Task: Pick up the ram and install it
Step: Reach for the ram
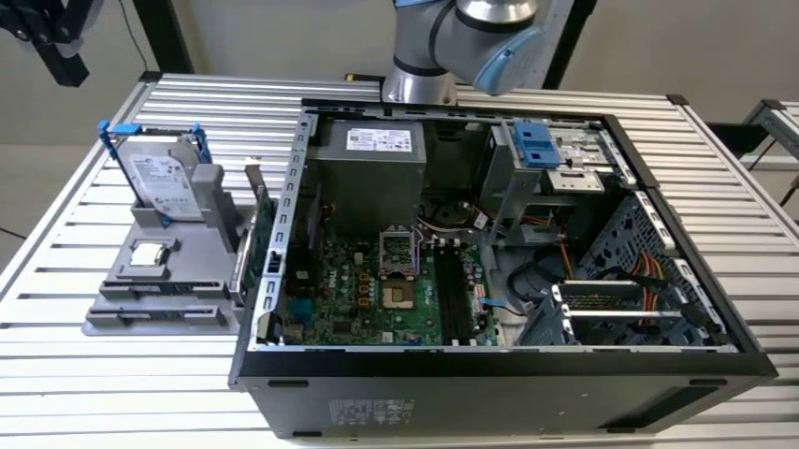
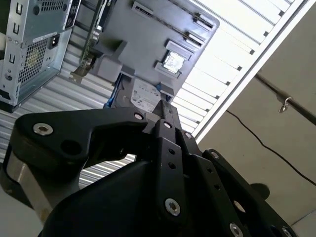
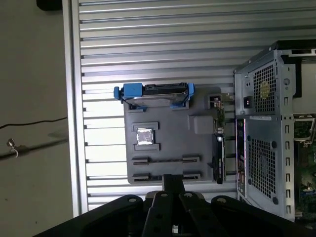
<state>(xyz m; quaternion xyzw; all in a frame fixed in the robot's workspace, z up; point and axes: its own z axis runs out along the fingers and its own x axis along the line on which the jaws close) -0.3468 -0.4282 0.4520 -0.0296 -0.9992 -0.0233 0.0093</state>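
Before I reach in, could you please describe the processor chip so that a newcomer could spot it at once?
Find the open computer case; on the exterior view's left of it sits a grey fixture. The processor chip lies flat on it near the upright, blue-framed hard drive: the only small silver square there.

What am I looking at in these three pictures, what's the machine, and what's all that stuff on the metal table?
The machine is a robot arm working at a slatted metal table. The exterior view is taken from a camera off the arm. It looks down at an open computer case with its circuit board exposed. Beside the case, on the exterior view's left, a grey holder carries a hard drive in a blue frame and a small square processor chip. Both wrist views come from cameras riding on the arm, looking past its black claw. The claw looks shut and holds nothing.
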